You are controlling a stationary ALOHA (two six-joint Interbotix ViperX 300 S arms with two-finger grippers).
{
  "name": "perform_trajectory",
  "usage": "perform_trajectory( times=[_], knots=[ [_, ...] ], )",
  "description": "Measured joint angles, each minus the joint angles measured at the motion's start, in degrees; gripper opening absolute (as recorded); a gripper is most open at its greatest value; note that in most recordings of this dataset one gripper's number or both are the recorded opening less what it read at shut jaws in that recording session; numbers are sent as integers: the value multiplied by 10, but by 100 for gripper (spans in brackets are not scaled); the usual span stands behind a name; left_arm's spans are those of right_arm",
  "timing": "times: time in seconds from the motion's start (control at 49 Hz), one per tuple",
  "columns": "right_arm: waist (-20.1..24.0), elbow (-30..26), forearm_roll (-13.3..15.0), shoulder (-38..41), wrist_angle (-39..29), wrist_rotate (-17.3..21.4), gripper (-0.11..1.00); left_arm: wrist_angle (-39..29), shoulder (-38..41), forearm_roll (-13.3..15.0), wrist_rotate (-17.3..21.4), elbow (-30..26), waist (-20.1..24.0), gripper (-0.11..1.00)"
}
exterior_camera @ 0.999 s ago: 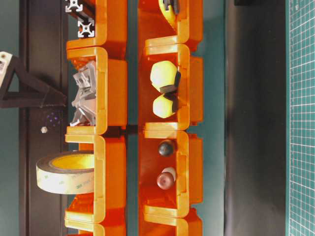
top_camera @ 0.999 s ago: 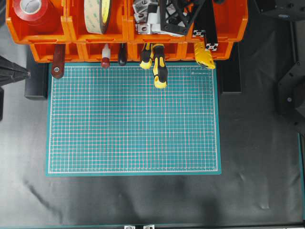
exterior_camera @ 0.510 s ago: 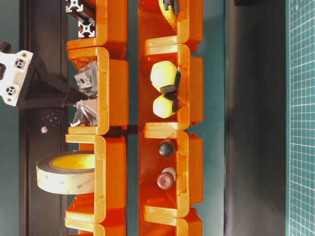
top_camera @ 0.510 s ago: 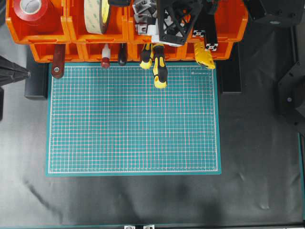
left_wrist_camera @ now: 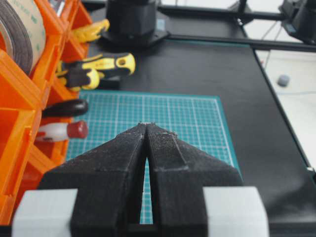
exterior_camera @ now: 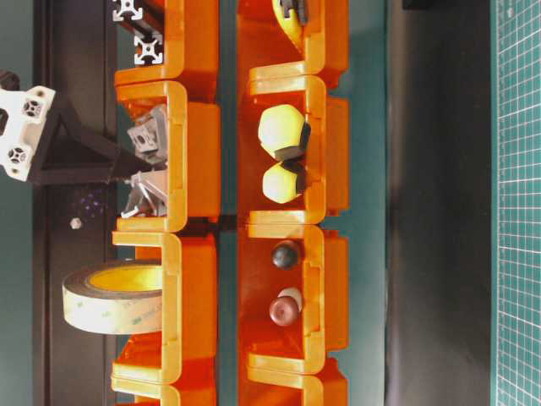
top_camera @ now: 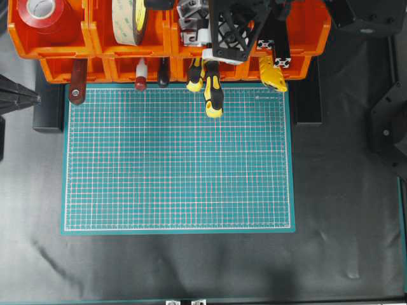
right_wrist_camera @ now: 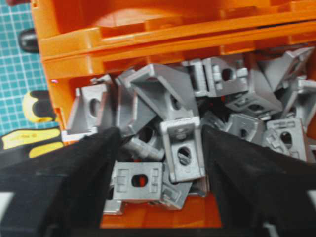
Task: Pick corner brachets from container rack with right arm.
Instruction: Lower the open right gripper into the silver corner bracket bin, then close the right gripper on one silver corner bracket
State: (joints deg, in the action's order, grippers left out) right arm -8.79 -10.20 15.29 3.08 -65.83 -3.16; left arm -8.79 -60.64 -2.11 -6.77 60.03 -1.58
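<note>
The orange container rack (top_camera: 63,44) runs along the far edge of the table. One upper bin (exterior_camera: 194,169) holds a heap of silver-grey corner brachets (right_wrist_camera: 182,148), also visible from above (top_camera: 189,25). My right gripper (right_wrist_camera: 160,133) is lowered into that bin with its black fingers apart. Two brachets lie between them, and the upright one sits close against the right finger (right_wrist_camera: 232,168). From table level the gripper's tip (exterior_camera: 127,165) sits among the brachets. My left gripper (left_wrist_camera: 148,126) hovers at the left edge of the mat, shut and empty.
A green gridded mat (top_camera: 178,159) covers the middle of the black table. Yellow-black screwdrivers (top_camera: 213,95) and other tool handles (top_camera: 140,81) stick out of the lower bins over the mat's far edge. Tape rolls (top_camera: 130,19) and black profiles (top_camera: 280,47) fill neighbouring bins.
My right gripper has come further into view over the rack and sunk into the bracket bin. Its jaws have narrowed around the brachets. The left arm has not moved.
</note>
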Motion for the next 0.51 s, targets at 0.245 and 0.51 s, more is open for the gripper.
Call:
perform_trajectory(
  times=[0.245, 0.51],
  knots=[
    [0, 0, 0, -1, -9, 8, 49, 0, 0, 0, 0, -1, -1, 1],
    [-1, -4, 0, 0, -11, 17, 49, 0, 0, 0, 0, -1, -1, 1]
  ],
)
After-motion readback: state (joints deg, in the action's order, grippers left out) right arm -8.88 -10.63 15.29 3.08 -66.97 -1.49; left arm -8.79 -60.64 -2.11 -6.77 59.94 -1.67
